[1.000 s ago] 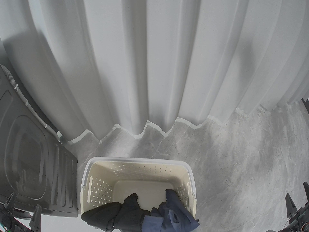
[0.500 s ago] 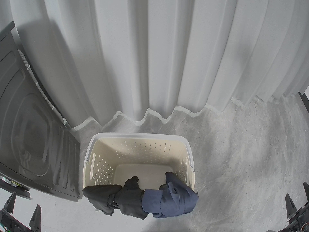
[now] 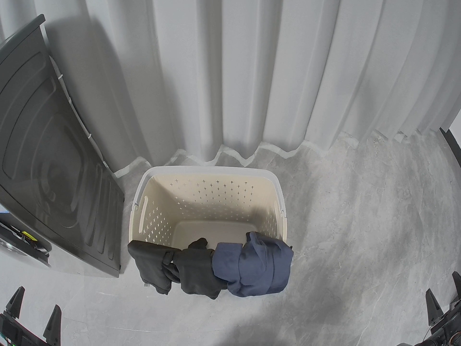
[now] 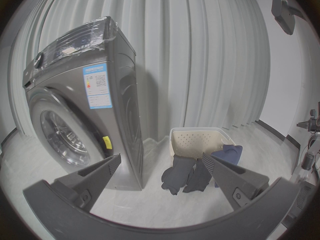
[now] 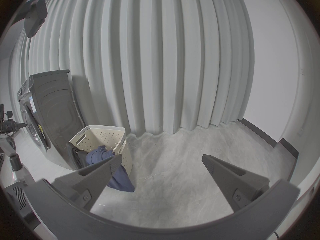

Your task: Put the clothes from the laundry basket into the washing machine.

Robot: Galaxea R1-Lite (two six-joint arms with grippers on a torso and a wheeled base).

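A cream laundry basket [image 3: 206, 174] stands on the floor in front of the curtain. Over its near rim hang a dark grey garment [image 3: 173, 267] and a blue garment [image 3: 257, 265]; both also show in the left wrist view, dark one [image 4: 180, 172] and blue one [image 4: 230, 150]. The grey washing machine [image 3: 53, 169] stands just left of the basket, its round door [image 4: 63, 137] facing away from the basket. My left gripper [image 4: 160, 159] hangs open and empty, well short of the basket. My right gripper [image 5: 161, 159] is open and empty, off to the basket's right [image 5: 100, 137].
A white pleated curtain [image 3: 249, 63] runs along the back, touching the floor behind the basket. Bare grey floor [image 3: 374, 217] stretches to the right of the basket. A dark baseboard [image 5: 263, 132] lines the right wall.
The whole head view has shifted, so the camera moved: basket, clothes and washing machine now sit higher in the picture, with more floor in front. Both grippers stay open at the bottom corners.
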